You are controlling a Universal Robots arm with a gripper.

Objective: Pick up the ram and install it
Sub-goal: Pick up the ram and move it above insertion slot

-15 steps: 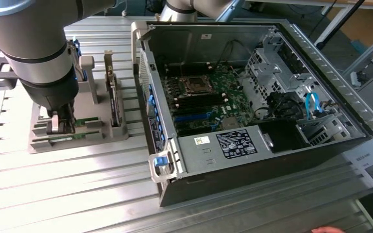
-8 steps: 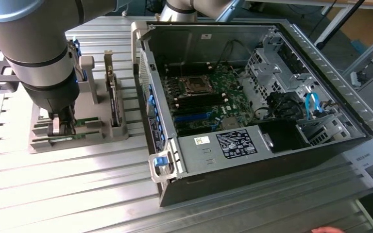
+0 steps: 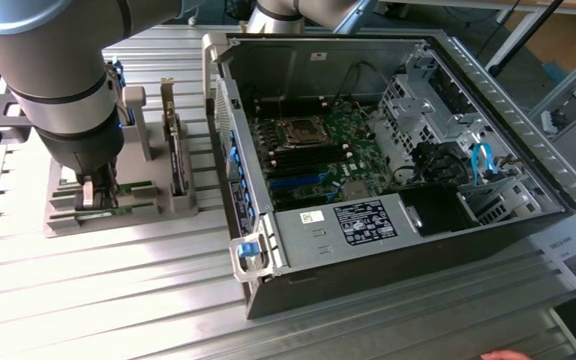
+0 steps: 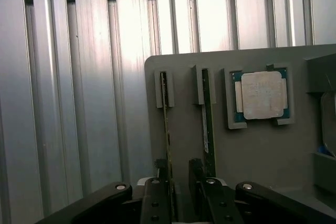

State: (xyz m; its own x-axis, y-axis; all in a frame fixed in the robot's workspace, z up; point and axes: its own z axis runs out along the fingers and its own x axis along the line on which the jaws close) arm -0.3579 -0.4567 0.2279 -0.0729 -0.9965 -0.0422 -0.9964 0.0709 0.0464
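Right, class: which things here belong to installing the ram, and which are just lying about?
Job: ram stick; second ram stick; open claw; motherboard in computer case.
Lying about: processor chip; expansion card.

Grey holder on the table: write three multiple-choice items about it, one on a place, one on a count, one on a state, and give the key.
1. Where does the square processor chip lie?
A. in a recess of the grey holder
B. inside the computer case
C. between the fingers

2. How many thin ram sticks stand in the holder's slots?
A. one
B. two
C. four

3. How do the fingers stand?
A. shut on the chip
B. apart, with a gap between them
C. shut on a cable

Key:
1 A, the chip sits framed in the holder beside the sticks.
2 B, each of two slots holds one stick.
3 B, the wrist view shows a gap between them.
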